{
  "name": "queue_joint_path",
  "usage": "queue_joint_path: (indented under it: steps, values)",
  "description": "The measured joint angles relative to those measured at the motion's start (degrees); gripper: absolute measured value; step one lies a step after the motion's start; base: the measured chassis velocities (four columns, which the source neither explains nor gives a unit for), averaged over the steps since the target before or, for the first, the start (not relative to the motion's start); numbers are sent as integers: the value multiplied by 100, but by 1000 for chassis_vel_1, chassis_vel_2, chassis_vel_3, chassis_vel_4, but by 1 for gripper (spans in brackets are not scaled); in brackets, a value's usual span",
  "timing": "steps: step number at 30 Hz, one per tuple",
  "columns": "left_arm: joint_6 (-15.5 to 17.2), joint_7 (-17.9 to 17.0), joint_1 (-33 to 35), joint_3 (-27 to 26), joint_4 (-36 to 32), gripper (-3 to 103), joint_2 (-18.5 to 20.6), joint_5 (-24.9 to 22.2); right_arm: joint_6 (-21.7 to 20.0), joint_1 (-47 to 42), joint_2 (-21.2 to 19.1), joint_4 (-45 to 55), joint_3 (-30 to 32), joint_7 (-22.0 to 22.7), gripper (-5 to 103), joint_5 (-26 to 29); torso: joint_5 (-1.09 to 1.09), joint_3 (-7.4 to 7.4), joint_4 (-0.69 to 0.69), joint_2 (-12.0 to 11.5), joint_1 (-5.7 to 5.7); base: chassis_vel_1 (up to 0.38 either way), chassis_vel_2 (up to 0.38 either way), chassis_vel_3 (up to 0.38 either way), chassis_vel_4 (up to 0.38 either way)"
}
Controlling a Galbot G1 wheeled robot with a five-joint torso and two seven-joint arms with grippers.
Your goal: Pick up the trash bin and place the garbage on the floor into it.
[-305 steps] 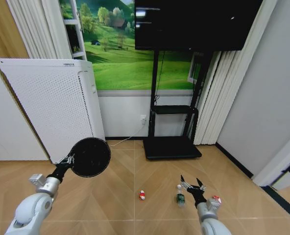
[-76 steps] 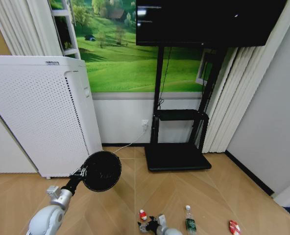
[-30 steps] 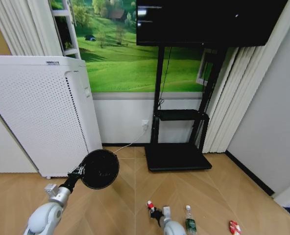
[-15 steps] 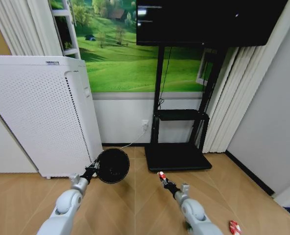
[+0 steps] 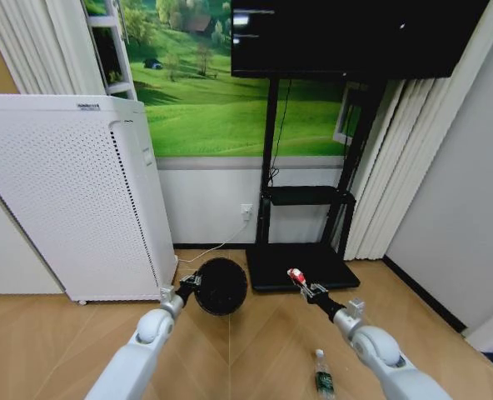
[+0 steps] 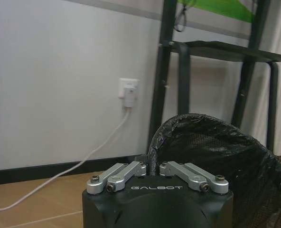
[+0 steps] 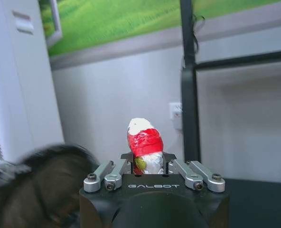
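I'm pinching a red-and-white piece (image 5: 296, 275) in my right gripper (image 5: 305, 286), left gripper (image 5: 186, 286) clamping the trash bin (image 5: 221, 286) rim; I'm lining it over the mouth before releasing

Herringbone wood floor (image 5: 55, 333): clear bottle (image 5: 322, 374) lying flat; white perforated appliance (image 5: 72, 200), black stand base (image 5: 301, 267) standing.

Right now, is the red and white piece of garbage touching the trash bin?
Apart. In the head view the red-and-white piece, held in the right pincer, sits clear of the trash bin, with floor and the stand's base between them.
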Motion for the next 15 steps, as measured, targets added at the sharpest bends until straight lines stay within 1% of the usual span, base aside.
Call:
queue_joint_path:
  steps: [1, 2, 3, 6, 7, 9, 10, 12, 14, 15]
  values:
    - [0, 0, 0, 0, 0, 6, 0, 0, 0, 0, 0, 0, 0, 0, 30, 0, 0, 0, 0, 0, 0, 0, 0, 0, 0]
    - [-10, -48, -220, 204, 190, 6, -129, 13, -192, 63, 97, 205, -96, 53, 30, 5, 1, 0, 2, 0, 0, 0, 0, 0, 0]
    - [-10, -48, -220, 204, 190, 6, -129, 13, -192, 63, 97, 205, -96, 53, 30, 5, 1, 0, 2, 0, 0, 0, 0, 0, 0]
    - [-19, -130, -696, 580, 564, 6, -495, 13, -428, 203, 327, 324, -404, 69, 30, -195, 1, 0, 3, 0, 0, 0, 0, 0, 0]
    - [-19, -130, -696, 580, 564, 6, -495, 13, -428, 203, 327, 324, -404, 69, 30, -195, 1, 0, 3, 0, 0, 0, 0, 0, 0]
    - [-24, -160, -878, 730, 720, 6, -679, 0, -511, 267, 498, 306, -556, 71, 30, -374, 1, 0, 0, 0, 0, 0, 0, 0, 0]
    - [-31, -173, -953, 782, 818, 6, -786, 5, -567, 311, 600, 270, -637, 75, 30, -457, 1, 0, 1, 0, 0, 0, 0, 0, 0]
    - [-34, -174, -971, 796, 847, 6, -822, 10, -580, 328, 639, 250, -669, 79, 30, -490, 1, -1, 1, 0, 0, 0, 0, 0, 0]
    - [-49, -206, -1017, 853, 942, 6, -996, 44, -611, 439, 839, 69, -821, 90, 30, -685, 2, 0, 3, 0, 0, 0, 0, 0, 0]
    - [-57, -225, -1014, 894, 944, 6, -1089, 57, -676, 518, 936, -72, -877, 98, 27, -805, 1, 0, 3, -1, 0, 0, 0, 0, 0]
